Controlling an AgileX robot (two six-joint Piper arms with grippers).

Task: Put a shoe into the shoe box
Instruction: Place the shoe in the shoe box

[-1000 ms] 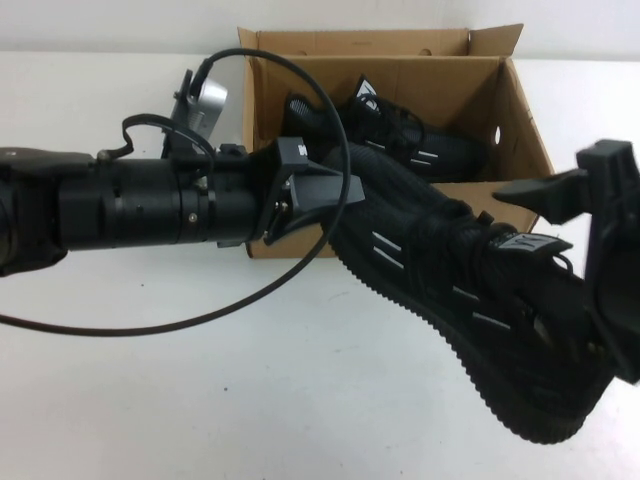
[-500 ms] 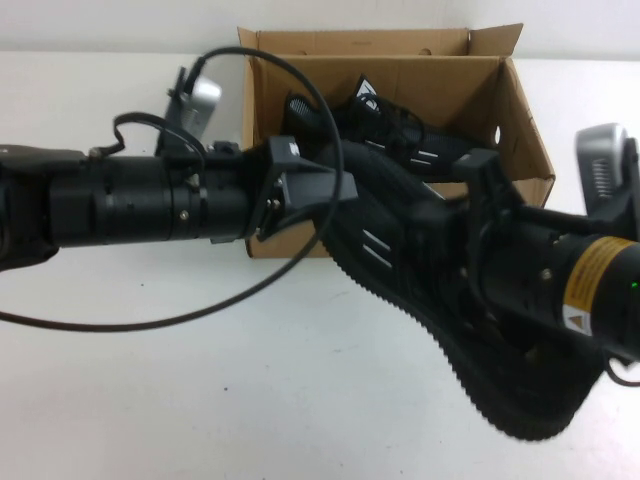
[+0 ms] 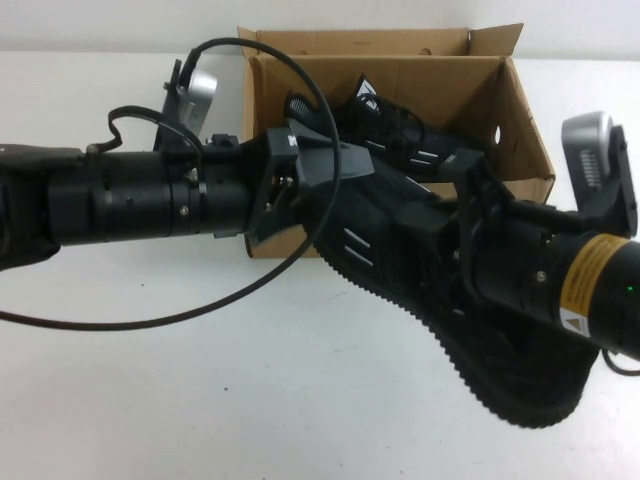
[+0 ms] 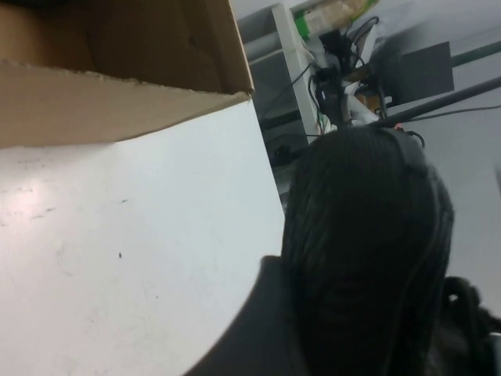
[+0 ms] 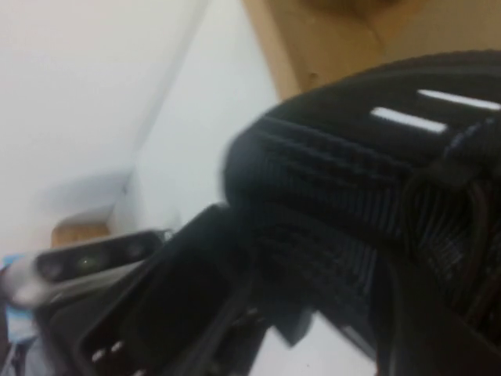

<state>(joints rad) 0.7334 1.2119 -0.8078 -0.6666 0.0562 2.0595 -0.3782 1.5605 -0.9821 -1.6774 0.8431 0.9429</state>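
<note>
A black knit shoe with white dashes hangs tilted over the table, its toe toward the shoe box and its heel low at the front right. My right gripper is shut on the shoe's middle by the laces, and that shoe fills the right wrist view. My left gripper is at the toe with its fingers open around it. One left finger lies beside the toe. The brown cardboard box stands open at the back.
A second black sneaker lies inside the box. The left arm's black cable loops over the box's front left corner. White table spreads in front. The box's front wall is close to the left gripper.
My right gripper swung in from the right and shut on the shoe's middle. My left gripper rose a little at the toe and its fingers spread apart.
</note>
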